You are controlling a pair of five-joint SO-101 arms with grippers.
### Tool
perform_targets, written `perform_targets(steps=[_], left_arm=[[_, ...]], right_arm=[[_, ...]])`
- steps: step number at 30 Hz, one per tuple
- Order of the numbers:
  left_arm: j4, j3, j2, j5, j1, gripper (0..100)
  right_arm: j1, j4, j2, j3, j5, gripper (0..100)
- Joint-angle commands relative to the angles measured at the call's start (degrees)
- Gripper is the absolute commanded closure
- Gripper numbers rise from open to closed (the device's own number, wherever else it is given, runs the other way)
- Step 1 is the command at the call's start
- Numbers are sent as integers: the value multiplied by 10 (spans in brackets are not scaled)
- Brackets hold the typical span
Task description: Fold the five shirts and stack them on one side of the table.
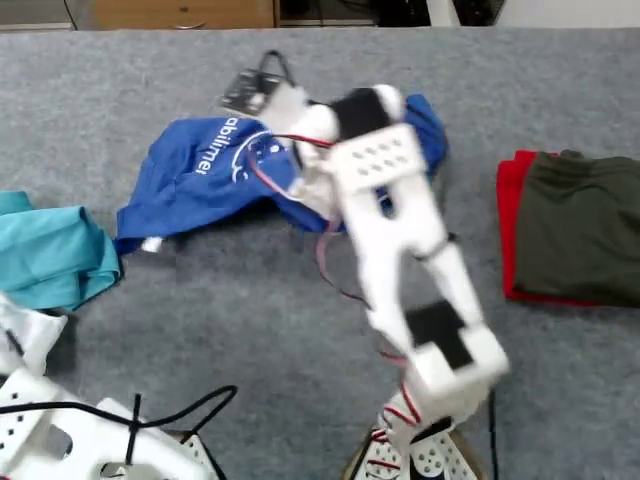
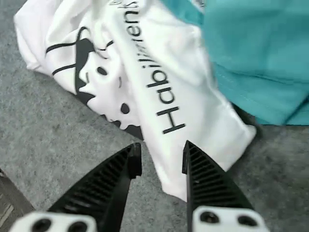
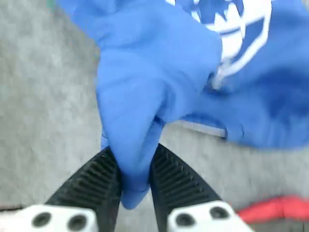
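right wrist view: we see the right gripper clamped on a fold of the blue shirt, which sprawls leftward across the high view's upper centre, opposite the folded stack at right; the left gripper gapes above the white shirt.

The blurred right arm is covering part of the blue shirt; the olive shirt is hiding most of the red shirt and running off the high view's edge.
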Motion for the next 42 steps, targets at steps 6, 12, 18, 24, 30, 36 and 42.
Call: perform_targets(steps=[6, 12, 18, 24, 30, 36, 42], left_arm=[[42, -84, -8, 10, 176, 850], [101, -76, -4, -83, 304, 850], [55, -13, -2, -91, 470, 847], [37, 12, -2, -91, 571, 768], [20, 16, 4, -92, 649, 768], [-46, -7, 131, -124, 659, 768], [-47, -91, 275, -148, 657, 768]], right_arm=[[169, 11, -216, 179, 83, 996], [216, 11, -243, 240, 106, 996], [213, -1, -242, 267, 103, 996], [216, -1, -243, 302, 92, 996], [216, 0, -243, 314, 48, 996], [216, 4, -247, 314, 11, 996], [216, 4, -247, 314, -17, 996]])
